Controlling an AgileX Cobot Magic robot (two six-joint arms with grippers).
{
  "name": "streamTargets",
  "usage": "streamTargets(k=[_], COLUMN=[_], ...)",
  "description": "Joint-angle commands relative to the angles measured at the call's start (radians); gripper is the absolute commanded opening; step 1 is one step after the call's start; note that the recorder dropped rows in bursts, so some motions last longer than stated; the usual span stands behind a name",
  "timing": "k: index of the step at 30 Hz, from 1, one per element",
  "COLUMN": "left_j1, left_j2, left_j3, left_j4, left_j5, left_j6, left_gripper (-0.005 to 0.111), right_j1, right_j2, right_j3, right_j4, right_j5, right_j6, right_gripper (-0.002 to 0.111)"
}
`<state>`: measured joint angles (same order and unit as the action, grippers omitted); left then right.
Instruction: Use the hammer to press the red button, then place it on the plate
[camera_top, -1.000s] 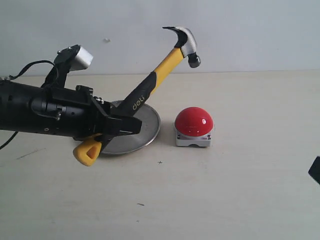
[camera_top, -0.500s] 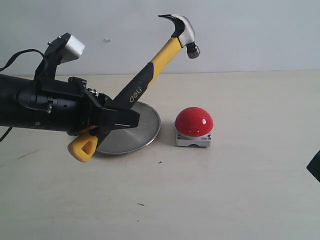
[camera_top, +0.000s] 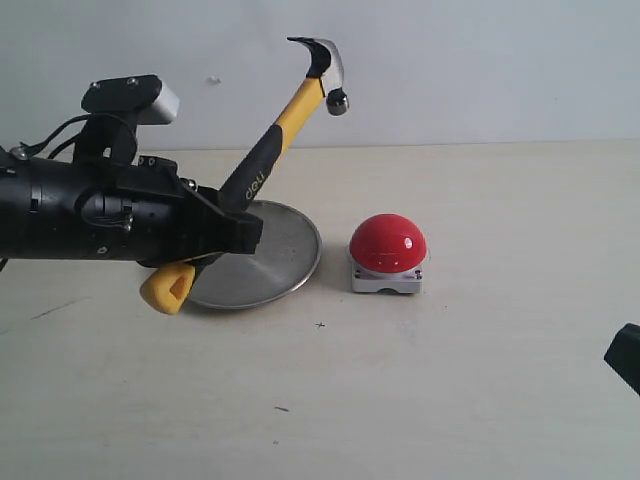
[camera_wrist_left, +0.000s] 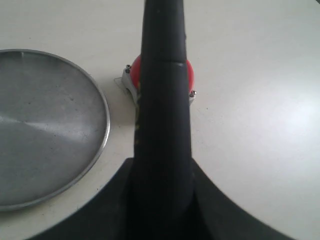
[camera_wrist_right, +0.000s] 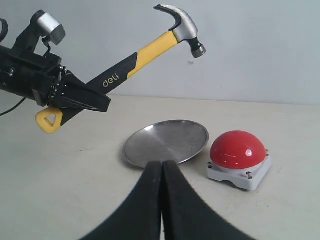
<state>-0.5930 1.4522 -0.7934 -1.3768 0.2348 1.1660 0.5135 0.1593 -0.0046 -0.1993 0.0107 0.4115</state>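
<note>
My left gripper (camera_top: 225, 232) is shut on the hammer (camera_top: 262, 165), held by the black part of its handle above the plate's left side. The handle slants up and right, and the silver head (camera_top: 320, 68) hangs high in the air, up and left of the red button (camera_top: 388, 243). The handle's yellow end (camera_top: 167, 288) sticks out below the fingers. The silver plate (camera_top: 280, 258) lies on the table left of the button. In the left wrist view the black handle (camera_wrist_left: 164, 100) hides most of the red button (camera_wrist_left: 189, 74). My right gripper (camera_wrist_right: 162, 167) is shut and empty, low at the right edge.
The pale table (camera_top: 480, 370) carries the plate and the button side by side. A light wall (camera_top: 480, 60) stands behind them. My left arm (camera_top: 70, 215) stretches in from the left, above the table.
The left gripper has drawn back to the left and tipped the hammer steeper, so the head has risen and moved left, away from above the button. The right gripper has hardly moved.
</note>
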Motion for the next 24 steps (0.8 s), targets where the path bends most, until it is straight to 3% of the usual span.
streamTargets(k=[1, 9, 15, 18, 24], left_j1=[-0.013, -0.013, -0.013, -0.013, -0.013], left_j2=[-0.019, -0.063, -0.058, -0.043, -0.022], left_j3=[-0.011, -0.011, -0.063, -0.12, -0.205], left_j4=[0.036, 0.057, 0.099, 0.233, 0.739], left_j5=[-0.009, 0.094, 0.076, 0.067, 0.089], left_j6=[0.007, 0.028, -0.044, -0.17, -0.542], left_gripper=[0.0, 0.0, 0.0, 0.0, 0.0], right_j1=[-0.003, -0.003, -0.003, -0.003, -0.003], right_j2=[-0.006, -0.006, -0.006, -0.006, -0.006], right_j3=[0.005, 0.005, 0.005, 0.005, 0.005], right_j4=[0.014, 0.014, 0.014, 0.014, 0.014], right_j5=[0.003, 0.003, 0.003, 0.003, 0.003], right_j6=[0.008, 0.008, 0.008, 0.008, 0.008], right_gripper=[0.0, 0.0, 0.0, 0.0, 0.0])
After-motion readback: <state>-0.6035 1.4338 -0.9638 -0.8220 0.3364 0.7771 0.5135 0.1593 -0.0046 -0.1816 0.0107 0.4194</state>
